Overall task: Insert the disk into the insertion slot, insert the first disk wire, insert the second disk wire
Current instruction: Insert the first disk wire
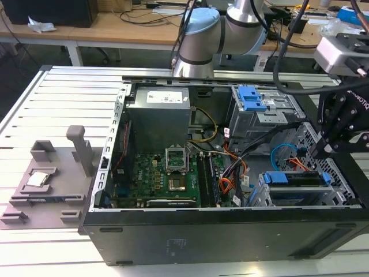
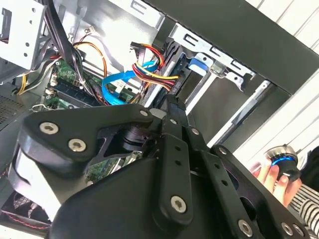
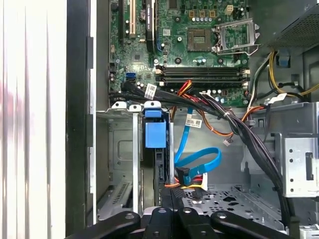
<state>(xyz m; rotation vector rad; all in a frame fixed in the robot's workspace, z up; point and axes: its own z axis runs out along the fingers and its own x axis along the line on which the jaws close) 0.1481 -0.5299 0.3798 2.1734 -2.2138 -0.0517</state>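
Inside the insertion slot [image 3: 122, 149] sits the disk [image 3: 154, 133], seated in its bay. Just beside that slot, the first disk wire [image 3: 192, 180] and the looping second disk wire [image 3: 199, 160] end at the jaws, which are drawn together; whether they pinch anything, I cannot tell.

Pale slatted metal tabletop [image 1: 63, 92], wooden workbenches [image 1: 115, 29] behind on white legs, dark floor [image 1: 23, 57]

Robotics lab or workshop. Robot arm [image 1: 199, 34] stands at the far edge of a slatted metal table [image 1: 34, 98]. An opened computer case [image 1: 230, 231] lies on it, grey jig [image 1: 52, 173] at the exterior view's left. Far side: wooden workbenches [image 1: 115, 26] strewn with cables [image 1: 144, 14].
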